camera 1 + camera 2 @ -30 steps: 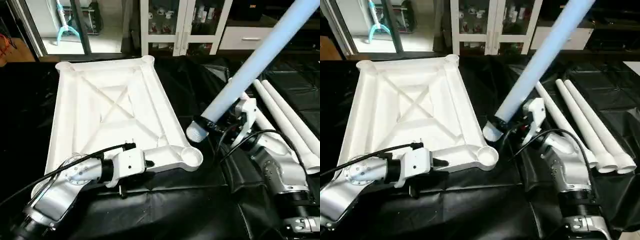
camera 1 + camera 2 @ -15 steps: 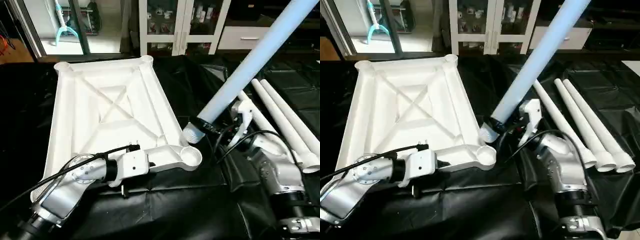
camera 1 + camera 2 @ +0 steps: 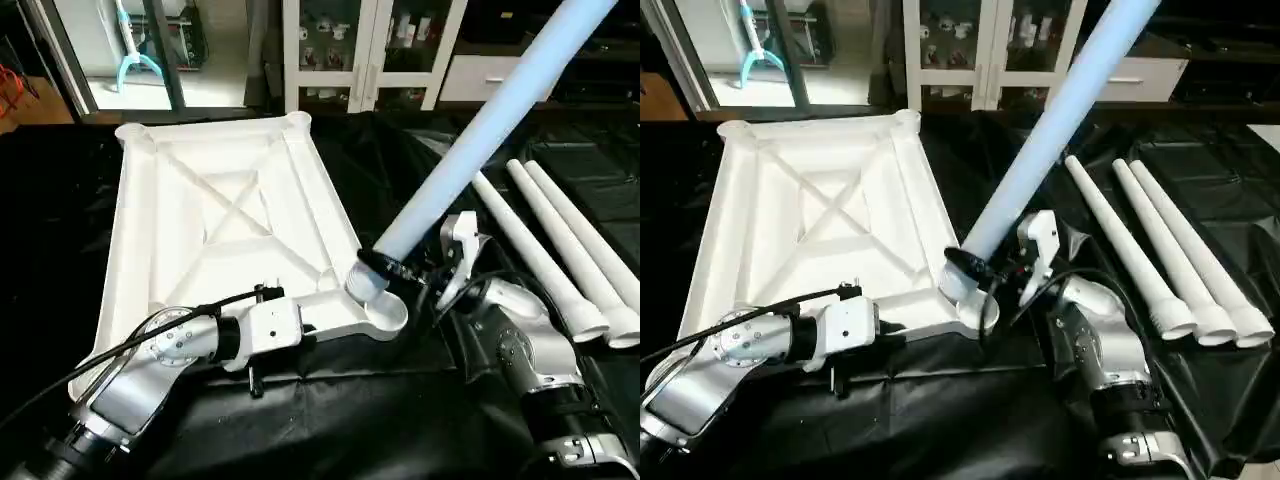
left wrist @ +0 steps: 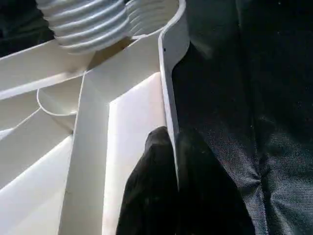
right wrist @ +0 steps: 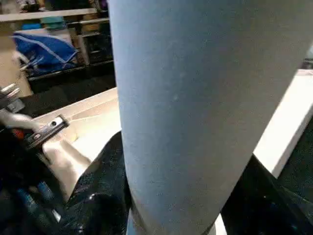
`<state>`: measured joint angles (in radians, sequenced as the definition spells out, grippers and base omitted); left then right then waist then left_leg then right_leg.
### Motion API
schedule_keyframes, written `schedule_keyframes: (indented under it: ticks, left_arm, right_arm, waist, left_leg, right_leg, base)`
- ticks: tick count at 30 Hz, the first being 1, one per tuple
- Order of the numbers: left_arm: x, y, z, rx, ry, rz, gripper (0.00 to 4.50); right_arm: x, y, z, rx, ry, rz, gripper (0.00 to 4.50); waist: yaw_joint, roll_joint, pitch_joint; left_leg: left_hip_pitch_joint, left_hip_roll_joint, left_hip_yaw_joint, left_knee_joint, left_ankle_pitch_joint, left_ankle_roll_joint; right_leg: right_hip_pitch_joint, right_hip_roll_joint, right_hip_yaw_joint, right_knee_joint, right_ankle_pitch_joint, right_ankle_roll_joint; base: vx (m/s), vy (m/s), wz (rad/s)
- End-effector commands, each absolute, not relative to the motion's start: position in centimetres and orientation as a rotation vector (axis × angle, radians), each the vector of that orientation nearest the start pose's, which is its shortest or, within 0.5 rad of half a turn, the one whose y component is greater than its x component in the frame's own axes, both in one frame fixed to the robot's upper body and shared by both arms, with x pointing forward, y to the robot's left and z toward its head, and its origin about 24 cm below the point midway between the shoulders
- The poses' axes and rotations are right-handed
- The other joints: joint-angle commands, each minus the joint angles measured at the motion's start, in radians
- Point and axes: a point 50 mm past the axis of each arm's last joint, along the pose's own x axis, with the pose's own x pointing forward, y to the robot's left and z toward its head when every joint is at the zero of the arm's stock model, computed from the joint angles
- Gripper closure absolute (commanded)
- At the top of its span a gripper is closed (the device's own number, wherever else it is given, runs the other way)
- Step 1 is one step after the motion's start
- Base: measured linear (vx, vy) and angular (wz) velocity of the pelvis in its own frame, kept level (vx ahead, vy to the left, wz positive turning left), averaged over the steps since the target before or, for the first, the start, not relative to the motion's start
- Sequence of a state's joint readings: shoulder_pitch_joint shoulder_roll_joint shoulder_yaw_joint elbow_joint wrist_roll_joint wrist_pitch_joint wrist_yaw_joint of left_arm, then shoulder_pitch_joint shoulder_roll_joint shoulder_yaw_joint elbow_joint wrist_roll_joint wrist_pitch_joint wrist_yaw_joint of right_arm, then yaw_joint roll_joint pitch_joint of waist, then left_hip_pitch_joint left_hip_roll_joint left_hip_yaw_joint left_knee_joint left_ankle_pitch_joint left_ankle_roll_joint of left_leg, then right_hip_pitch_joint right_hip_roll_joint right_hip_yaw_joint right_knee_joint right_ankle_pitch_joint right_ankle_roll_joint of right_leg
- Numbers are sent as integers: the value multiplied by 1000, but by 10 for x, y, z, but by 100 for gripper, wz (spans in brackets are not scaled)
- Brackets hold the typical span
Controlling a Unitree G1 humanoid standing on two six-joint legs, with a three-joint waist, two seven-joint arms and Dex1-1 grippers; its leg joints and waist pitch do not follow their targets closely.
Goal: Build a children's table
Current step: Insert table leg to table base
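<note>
Right gripper (image 3: 400, 272) clamping leg (image 3: 480, 125) near threaded end, holding it slanted over socket (image 3: 385, 312), centre of frame. Left gripper (image 4: 171, 161) pinching tabletop (image 3: 215, 215) rim. Leg probably light, stiff, slick; low grip suiting insertion. Three legs (image 3: 560, 245) lying at right.
</note>
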<state>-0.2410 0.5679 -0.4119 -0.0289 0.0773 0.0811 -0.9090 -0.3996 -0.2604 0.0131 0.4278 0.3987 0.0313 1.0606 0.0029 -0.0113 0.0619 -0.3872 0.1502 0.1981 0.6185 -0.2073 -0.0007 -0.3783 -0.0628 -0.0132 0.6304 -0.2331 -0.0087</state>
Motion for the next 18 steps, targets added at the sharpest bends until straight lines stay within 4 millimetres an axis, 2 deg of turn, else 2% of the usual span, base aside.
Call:
schedule_keyframes:
  ticks: [1,2,3,6,10,12,18]
  left_arm:
    - [243,131,37,741,328,-1291,446]
    - [241,132,35,758,345,-1297,446]
    - [241,133,35,763,350,-1299,446]
    - [241,135,33,789,369,-1298,446]
    - [243,137,33,793,375,-1303,446]
    - [244,137,33,796,375,-1307,446]
    - [247,138,35,812,373,-1319,446]
  right_arm:
    - [305,-148,65,122,9,1089,264]
    - [306,-147,65,134,19,1103,264]
    - [306,-147,65,136,20,1106,264]
    - [306,-147,64,152,19,1138,264]
    - [301,-146,59,160,13,1209,264]
    - [298,-146,54,155,41,1252,264]
    - [296,-153,46,71,84,1283,264]
  waist:
    - [-7,-1,-47]
    - [-8,-1,-46]
    - [-10,-8,-45]
    - [-8,-3,-45]
    - [-8,-9,-44]
    - [-9,-10,-41]
    - [-10,-13,-35]
  left_leg:
    - [29,87,-36,-88,-157,51]
    - [30,87,-36,-88,-166,49]
    - [30,87,-36,-89,-178,45]
    - [31,88,-37,-90,-186,37]
    - [30,89,-36,-91,-185,40]
    - [29,89,-36,-92,-206,39]
    - [34,91,-40,-100,-288,-3]
  right_leg:
    - [19,-79,38,-74,-61,-262]
    - [19,-78,39,-75,-73,-262]
    - [18,-79,39,-77,-94,-262]
    - [17,-80,40,-78,-110,-254]
    - [15,-80,40,-77,-93,-257]
    - [14,-80,40,-81,-117,-259]
    - [5,-82,43,-91,-242,-234]
  base:
    - [0,0,0]
    - [0,0,0]
    - [0,0,0]
    - [0,0,0]
    - [0,0,0]
    - [0,0,0]
    - [0,0,0]
